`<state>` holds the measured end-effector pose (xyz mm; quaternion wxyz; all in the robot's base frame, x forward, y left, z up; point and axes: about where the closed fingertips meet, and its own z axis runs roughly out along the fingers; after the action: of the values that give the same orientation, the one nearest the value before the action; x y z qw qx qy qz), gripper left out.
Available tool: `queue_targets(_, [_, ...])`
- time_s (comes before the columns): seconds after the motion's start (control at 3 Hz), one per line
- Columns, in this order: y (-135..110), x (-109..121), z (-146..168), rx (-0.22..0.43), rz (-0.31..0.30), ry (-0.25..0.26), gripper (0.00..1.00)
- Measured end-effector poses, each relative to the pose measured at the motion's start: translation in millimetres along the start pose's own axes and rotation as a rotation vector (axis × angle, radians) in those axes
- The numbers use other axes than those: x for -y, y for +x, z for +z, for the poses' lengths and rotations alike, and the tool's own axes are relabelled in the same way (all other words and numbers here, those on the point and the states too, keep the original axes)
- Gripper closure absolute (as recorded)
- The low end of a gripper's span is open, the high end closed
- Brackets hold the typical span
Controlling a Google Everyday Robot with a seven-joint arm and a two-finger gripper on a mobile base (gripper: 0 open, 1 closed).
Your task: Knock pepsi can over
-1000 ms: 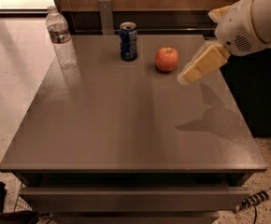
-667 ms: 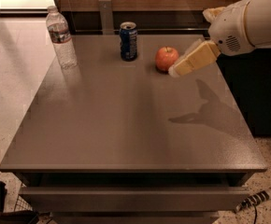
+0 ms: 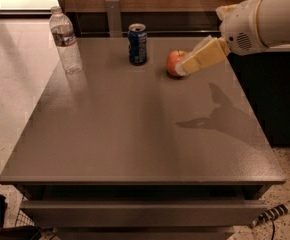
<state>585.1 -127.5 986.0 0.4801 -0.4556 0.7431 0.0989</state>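
Observation:
The pepsi can [image 3: 137, 44] is dark blue with a silver top rim. It stands upright near the far edge of the grey table [image 3: 135, 129]. My gripper [image 3: 184, 69] reaches in from the upper right on a white arm. Its tan tip hangs above the table in front of a red apple [image 3: 174, 62] and partly covers it. The gripper is to the right of the can, roughly a can's height away from it, and holds nothing that I can see.
A clear plastic water bottle [image 3: 65, 40] stands upright at the table's far left. A dark cabinet [image 3: 280, 94] stands right of the table. A wooden wall panel runs behind it. A black bag [image 3: 0, 219] and a cable [image 3: 275, 213] lie on the floor in front.
My gripper has moved left, from right of the apple to in front of it, closer to the can. The can, apple and bottle have not moved.

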Motion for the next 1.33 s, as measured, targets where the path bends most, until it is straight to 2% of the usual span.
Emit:
queue_targets(0.33, [-3.0,3.6,7.8,0.013,0.000,0.001,0.00])
queue_targets(0.67, [-10.9,21.1,39.5,0.060,0.002,-0.018,0.00])
queue_targets(1.0, [-26.4,49.7,108.8,0.156,0.030,-0.061,0.00])
queue_targets(1.33, [-35.3,63.6,149.7,0.202,0.050,-0.091,0.00])
